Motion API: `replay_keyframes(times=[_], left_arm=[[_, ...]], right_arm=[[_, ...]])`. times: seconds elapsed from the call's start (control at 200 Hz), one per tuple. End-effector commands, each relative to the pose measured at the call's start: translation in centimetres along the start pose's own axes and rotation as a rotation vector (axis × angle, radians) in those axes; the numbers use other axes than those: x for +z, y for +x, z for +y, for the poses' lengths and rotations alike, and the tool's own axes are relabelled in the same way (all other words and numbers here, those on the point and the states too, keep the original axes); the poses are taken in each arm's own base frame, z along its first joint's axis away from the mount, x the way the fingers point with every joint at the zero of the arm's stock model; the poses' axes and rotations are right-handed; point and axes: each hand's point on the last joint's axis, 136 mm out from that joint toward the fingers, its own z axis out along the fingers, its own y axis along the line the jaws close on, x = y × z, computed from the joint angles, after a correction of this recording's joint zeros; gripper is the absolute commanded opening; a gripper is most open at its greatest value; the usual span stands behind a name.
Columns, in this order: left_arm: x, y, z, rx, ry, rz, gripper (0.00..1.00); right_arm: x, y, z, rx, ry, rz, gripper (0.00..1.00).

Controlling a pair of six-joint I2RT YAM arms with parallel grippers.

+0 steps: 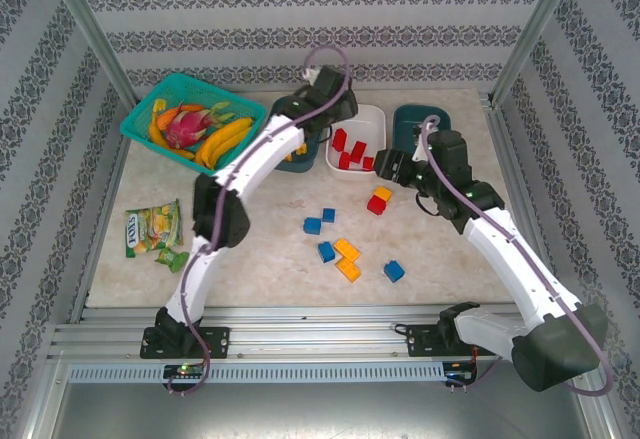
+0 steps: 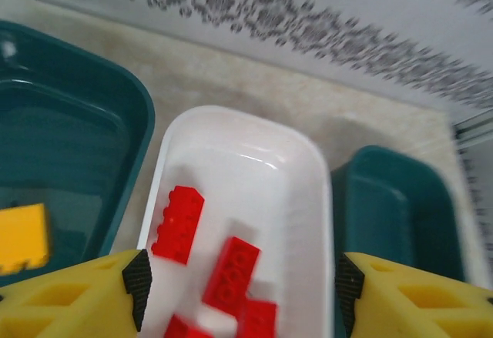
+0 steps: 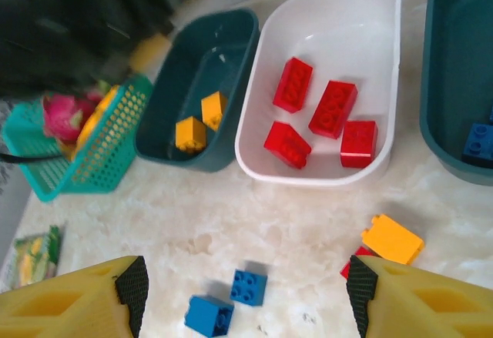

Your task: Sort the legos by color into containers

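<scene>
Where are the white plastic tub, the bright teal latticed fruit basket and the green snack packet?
White rounded plastic tub (image 3: 347, 38): right wrist view, bare floor, far end.
Bright teal latticed basket (image 3: 108, 145): right wrist view, latticed side wall.
Green snack packet (image 1: 152, 229): top external view, middle of its face.

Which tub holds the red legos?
The white tub, middle of three, holding red bricks; the left teal tub holds yellow bricks, the right teal tub a blue brick.

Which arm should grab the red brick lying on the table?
Right. The right gripper hangs open near the red brick and its orange neighbour; the left gripper is open over the white tub, farther back.
</scene>
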Motion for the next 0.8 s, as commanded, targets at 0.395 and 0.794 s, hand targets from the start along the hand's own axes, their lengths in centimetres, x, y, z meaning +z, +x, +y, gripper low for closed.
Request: replay_keyframes(times=[0.395,0.794], left_arm=[[-22.3,15.2,14.2,-0.046,0.109,0.272,0.73],[-27.1,20.1,18.4,-0.065,0.184,0.299,0.77]], right_arm=[[6.8,15.3,5.2,-0.028,0.146,0.501,0.77],[13.7,20.2,4.4,0.055,0.414,0.614,0.84]])
